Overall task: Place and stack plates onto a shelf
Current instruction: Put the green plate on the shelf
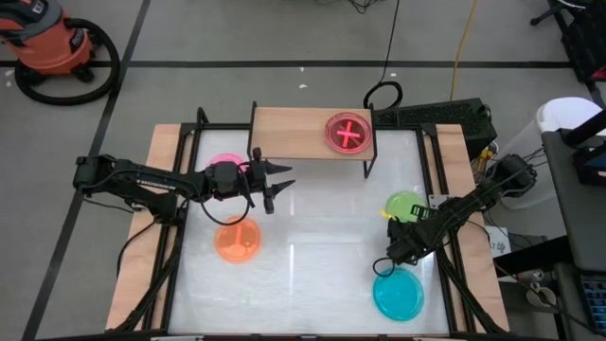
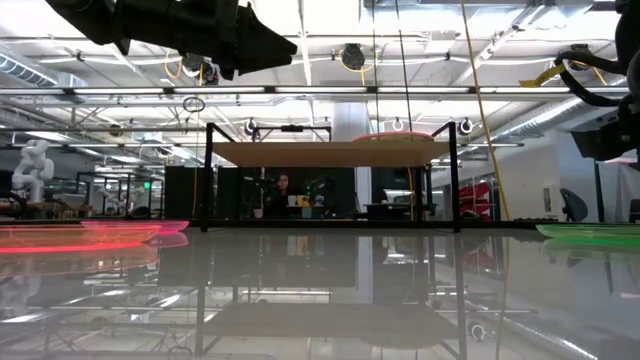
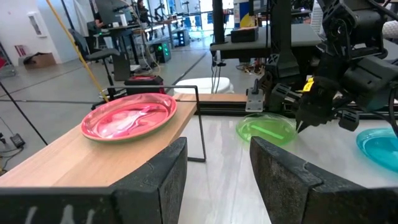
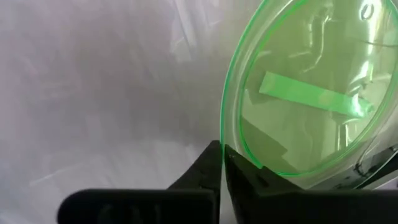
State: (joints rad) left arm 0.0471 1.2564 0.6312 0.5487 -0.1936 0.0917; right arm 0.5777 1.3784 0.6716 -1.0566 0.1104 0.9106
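The shelf stands at the table's far side and bears a pink plate with a cross ridge at its right end. On the table lie a pink plate, an orange plate, a green plate and a cyan plate. My left gripper hangs open in front of the shelf's left half, holding nothing; its wrist view looks along the shelf board. My right gripper is shut, its tips down at the green plate's rim. My right gripper comes slanting down from the table's right side, its shut fingertips at the green plate's rim on its near-left side. The rim runs across one finger in the wrist view. Whether they touch, I cannot tell. The plate lies flat on the table.
Black rails run along the table's left and right sides. The shelf's thin black legs stand on the tabletop. The middle of the table between the orange and green plates is bare. A red shop vacuum sits on the floor beyond the table.
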